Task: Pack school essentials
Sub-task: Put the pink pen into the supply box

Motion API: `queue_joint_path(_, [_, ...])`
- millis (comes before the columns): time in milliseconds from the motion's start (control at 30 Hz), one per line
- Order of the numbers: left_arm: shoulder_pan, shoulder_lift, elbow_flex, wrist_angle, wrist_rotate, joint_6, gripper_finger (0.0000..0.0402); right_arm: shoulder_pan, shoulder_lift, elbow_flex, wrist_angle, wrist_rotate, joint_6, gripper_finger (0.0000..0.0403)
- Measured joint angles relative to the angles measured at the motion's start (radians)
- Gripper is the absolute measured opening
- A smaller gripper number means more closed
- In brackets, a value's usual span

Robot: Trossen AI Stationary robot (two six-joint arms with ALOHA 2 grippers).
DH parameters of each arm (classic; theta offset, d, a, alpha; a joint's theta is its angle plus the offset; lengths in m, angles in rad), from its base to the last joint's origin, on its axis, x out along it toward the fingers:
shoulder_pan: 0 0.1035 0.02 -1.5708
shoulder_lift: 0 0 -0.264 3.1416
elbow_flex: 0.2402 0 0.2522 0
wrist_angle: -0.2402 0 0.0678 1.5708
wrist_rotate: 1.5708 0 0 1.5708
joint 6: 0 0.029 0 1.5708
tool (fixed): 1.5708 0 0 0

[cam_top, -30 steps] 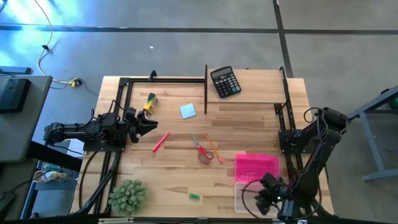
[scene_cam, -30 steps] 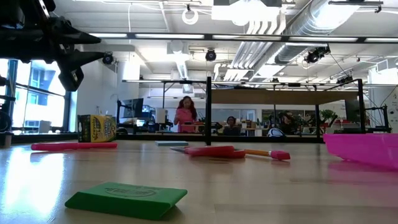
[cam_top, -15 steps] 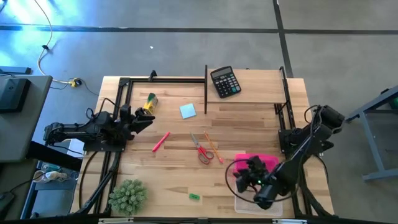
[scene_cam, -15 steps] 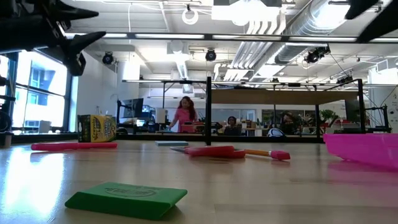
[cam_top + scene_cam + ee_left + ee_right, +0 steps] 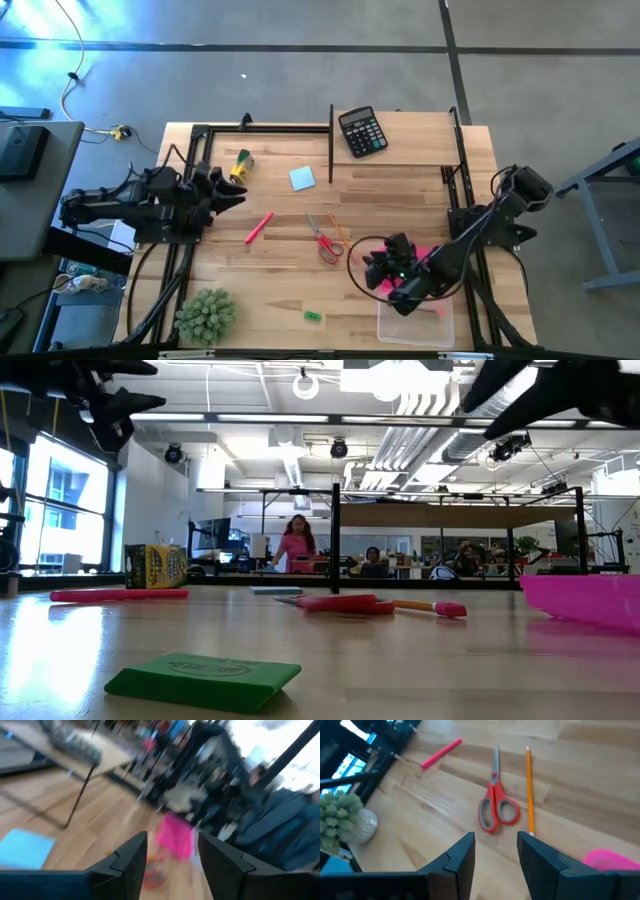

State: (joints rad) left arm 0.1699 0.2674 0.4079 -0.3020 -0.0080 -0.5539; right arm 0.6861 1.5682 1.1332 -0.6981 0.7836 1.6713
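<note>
Two claws hang empty with fingers parted: the right claw (image 5: 377, 268) at the pink tray's (image 5: 432, 262) 9 o'clock edge, the left claw (image 5: 233, 193) near the counter's (image 5: 280, 290) left side. Scissors (image 5: 325, 243), pencil (image 5: 343, 237) and pen (image 5: 258, 227) lie between them on open wood.

A red pen (image 5: 259, 227) lies slanted at table centre-left. At its 3 o'clock, red-handled scissors (image 5: 324, 240) lie shut, blades toward 11 o'clock, an orange pencil (image 5: 343, 237) just beside them. A light-blue notepad (image 5: 302, 178) lies flat at 12 o'clock of the scissors. A green eraser (image 5: 313, 316) lies flat at their 6 o'clock.
</note>
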Motion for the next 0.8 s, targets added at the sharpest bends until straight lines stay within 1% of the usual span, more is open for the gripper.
queue_joint_path(100, [0.000, 0.090, 0.095, -0.185, -0.001, 0.005, 0.0168, -0.031, -0.036, 0.000, 0.001, -0.003, -0.057, 0.0138])
queue_joint_path(167, [0.000, 0.147, 0.148, -0.296, -0.001, -0.025, 0.0168, -0.052, -0.067, 0.000, 0.001, -0.003, -0.089, 0.0138])
queue_joint_path(300, [0.000, 0.250, 0.216, -0.444, 0.011, -0.080, 0.0168, -0.097, -0.139, 0.000, 0.000, -0.024, -0.188, 0.0138])
queue_joint_path(400, [0.000, 0.326, 0.240, -0.484, 0.032, -0.141, 0.0168, -0.135, -0.197, 0.000, 0.000, -0.066, -0.281, 0.0138])
queue_joint_path(533, [-0.001, 0.427, 0.250, -0.492, 0.051, -0.191, 0.0168, -0.184, -0.269, 0.000, 0.002, -0.103, -0.401, 0.0138])
queue_joint_path(667, [-0.021, 0.512, 0.250, -0.494, 0.055, -0.225, 0.0168, -0.225, -0.328, 0.000, 0.009, -0.108, -0.525, 0.0138])
queue_joint_path(800, [-0.060, 0.585, 0.250, -0.495, 0.033, -0.274, 0.0168, -0.260, -0.369, 0.000, 0.007, -0.111, -0.626, 0.0138])
